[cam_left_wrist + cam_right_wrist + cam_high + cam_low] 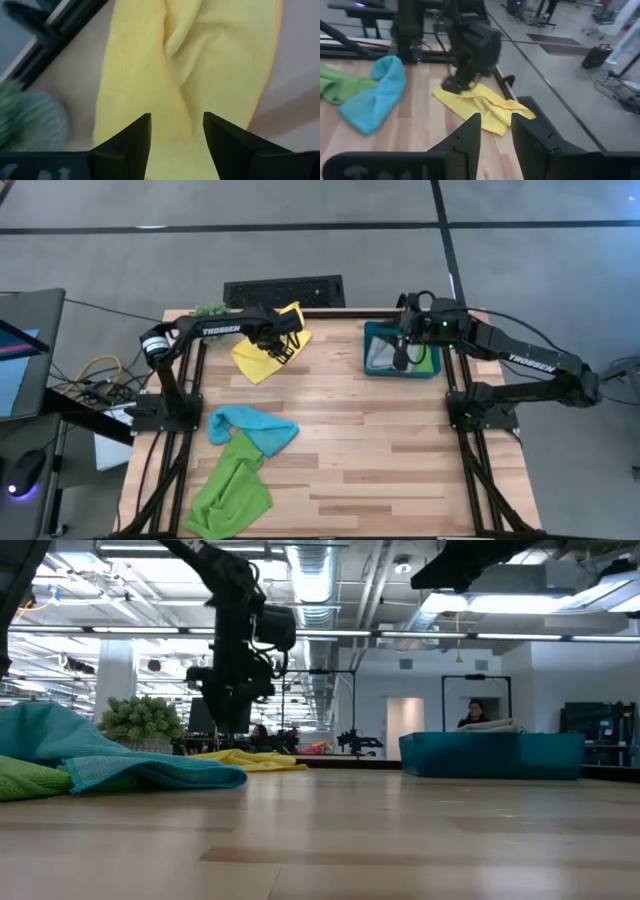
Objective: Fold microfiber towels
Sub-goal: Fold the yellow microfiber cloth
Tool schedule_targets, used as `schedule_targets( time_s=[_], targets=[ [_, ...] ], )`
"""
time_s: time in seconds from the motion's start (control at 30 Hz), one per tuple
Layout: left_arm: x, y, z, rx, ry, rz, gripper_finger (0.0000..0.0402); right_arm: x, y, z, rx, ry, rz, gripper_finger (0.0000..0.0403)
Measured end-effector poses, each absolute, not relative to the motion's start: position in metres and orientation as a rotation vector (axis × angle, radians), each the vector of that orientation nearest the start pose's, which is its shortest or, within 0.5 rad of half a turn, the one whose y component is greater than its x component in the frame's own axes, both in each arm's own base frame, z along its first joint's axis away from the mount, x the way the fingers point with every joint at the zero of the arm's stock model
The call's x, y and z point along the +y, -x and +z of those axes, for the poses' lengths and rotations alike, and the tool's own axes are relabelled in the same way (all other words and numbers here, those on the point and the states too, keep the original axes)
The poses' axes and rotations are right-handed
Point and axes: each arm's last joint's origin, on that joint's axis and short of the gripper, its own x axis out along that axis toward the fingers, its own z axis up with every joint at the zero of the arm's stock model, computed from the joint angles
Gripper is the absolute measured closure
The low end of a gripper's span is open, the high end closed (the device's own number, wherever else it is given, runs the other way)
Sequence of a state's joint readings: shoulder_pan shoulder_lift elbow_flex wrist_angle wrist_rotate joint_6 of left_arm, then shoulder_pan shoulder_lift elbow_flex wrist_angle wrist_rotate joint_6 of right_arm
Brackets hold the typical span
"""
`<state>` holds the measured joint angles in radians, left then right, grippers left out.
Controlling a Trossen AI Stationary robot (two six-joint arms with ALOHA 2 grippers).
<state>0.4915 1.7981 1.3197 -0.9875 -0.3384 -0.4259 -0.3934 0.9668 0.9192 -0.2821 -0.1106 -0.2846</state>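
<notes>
Hovering over the yellow towel (pixel 268 352) at the table's (pixel 400 450) far edge, the left gripper (pixel 288 343) is standing with its jaws parted and empty, apparently lining up on a rumpled fold to pick up. The light blue towel (pixel 255 428) and lime green towel (pixel 228 490) are lying heaped near the front left, probably awaiting their turn. The right gripper (pixel 401 360) is waiting above the teal bin (pixel 400 350), its jaws partly apart and holding nothing.
</notes>
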Motion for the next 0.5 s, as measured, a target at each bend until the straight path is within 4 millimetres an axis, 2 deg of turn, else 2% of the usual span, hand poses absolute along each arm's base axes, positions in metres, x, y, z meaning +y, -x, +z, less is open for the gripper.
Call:
schedule_targets(
  time_s=[0.23,0.5],
  targets=[
    [0.168,-0.287,0.185,1.280,0.464,1.011,0.0228,-0.077,-0.194,0.338,0.345,0.113,-0.226,0.0272],
    [0.163,-0.278,0.159,1.271,0.464,1.029,0.0228,-0.077,-0.194,0.338,0.345,0.112,-0.228,0.0272]
  ],
)
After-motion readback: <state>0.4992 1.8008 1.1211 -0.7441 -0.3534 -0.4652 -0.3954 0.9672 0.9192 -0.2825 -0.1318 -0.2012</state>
